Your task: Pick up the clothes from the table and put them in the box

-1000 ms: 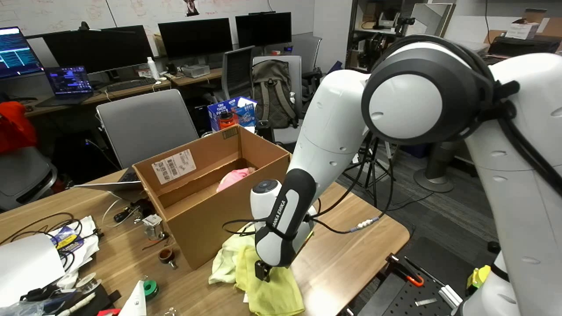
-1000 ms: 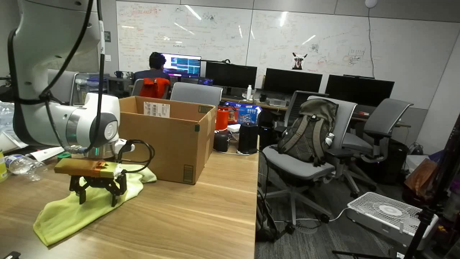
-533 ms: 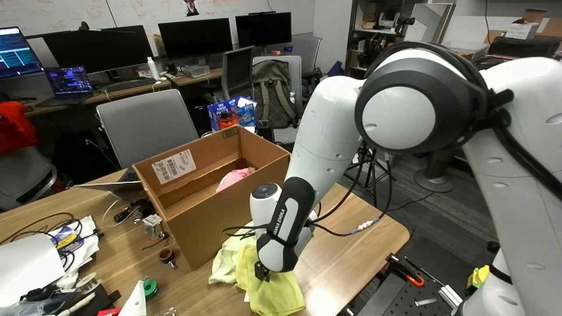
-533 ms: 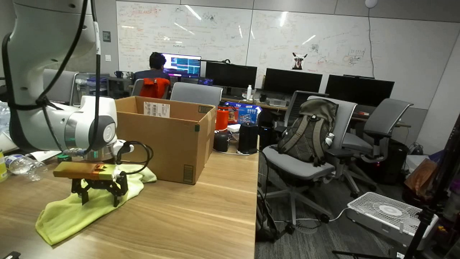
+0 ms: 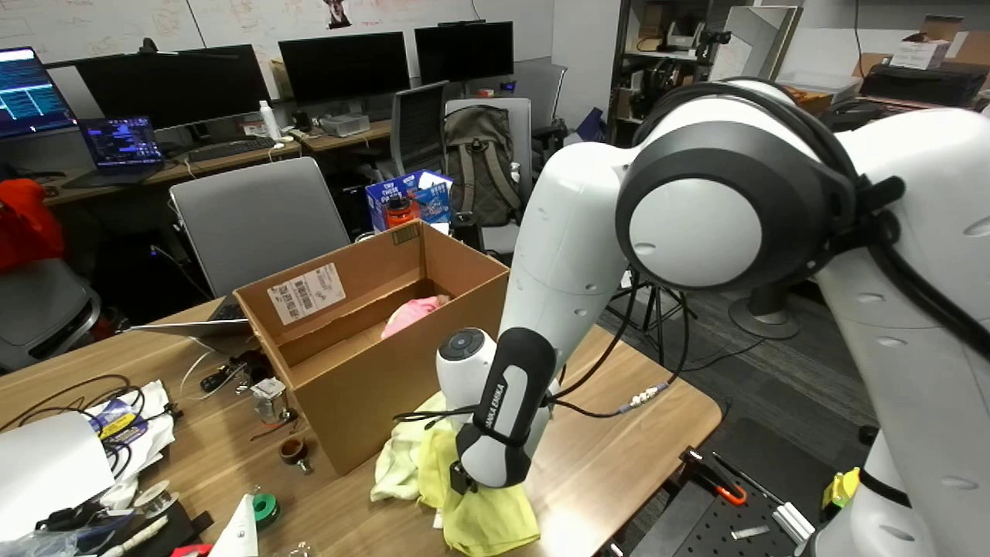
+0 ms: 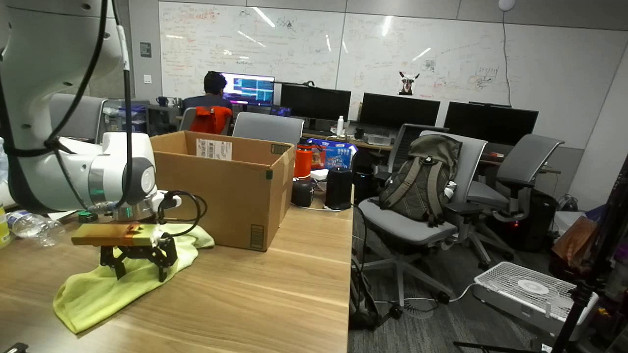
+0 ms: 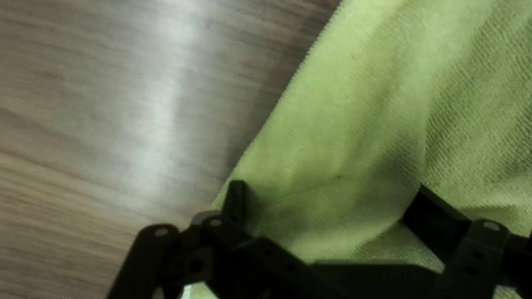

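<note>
The black two-finger gripper (image 6: 141,278) stands released, its fingers spread wide over the crumpled yellow-green cloth (image 6: 105,294), which lies on the light-brown wood-grain table (image 6: 274,294). Contact between fingertips and cloth cannot be confirmed, and the wrist view's lower edge cuts off the gripper's body. In an exterior view the white-and-grey robot arm (image 5: 572,216) conceals most of the gripper and part of the cloth, and runs out of frame. Beside the cloth lies a paler yellow-green fabric (image 5: 398,468); whether it is a separate piece cannot be determined. Next to it stands the brown corrugated cardboard box (image 6: 221,201), one end hidden behind the arm in an exterior view. Inside is a pink cloth (image 5: 410,313), its lower part obscured by the near wall. A dark object (image 6: 17,348), cut off at the lower left corner of an exterior view, is unidentifiable.
</note>
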Available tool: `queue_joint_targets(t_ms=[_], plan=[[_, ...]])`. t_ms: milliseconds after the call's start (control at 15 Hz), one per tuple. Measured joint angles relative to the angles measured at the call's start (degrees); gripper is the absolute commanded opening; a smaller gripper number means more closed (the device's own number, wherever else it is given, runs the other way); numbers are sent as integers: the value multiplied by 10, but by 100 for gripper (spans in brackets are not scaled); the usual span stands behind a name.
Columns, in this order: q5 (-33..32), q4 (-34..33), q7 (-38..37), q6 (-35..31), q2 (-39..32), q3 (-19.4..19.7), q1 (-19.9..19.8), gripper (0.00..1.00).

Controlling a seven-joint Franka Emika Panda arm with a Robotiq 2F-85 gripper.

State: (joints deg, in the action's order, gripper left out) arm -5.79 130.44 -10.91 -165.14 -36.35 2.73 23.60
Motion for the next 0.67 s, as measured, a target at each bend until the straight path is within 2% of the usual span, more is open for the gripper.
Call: queue_joint_targets(t_ms=[467,600,667], plan=[[-7,-3,-21,-1,-1,28,21,16],[-7,-4,-25,-1,-1,32,22,4],[-7,-4,-27,-1,-1,35,24,2]])
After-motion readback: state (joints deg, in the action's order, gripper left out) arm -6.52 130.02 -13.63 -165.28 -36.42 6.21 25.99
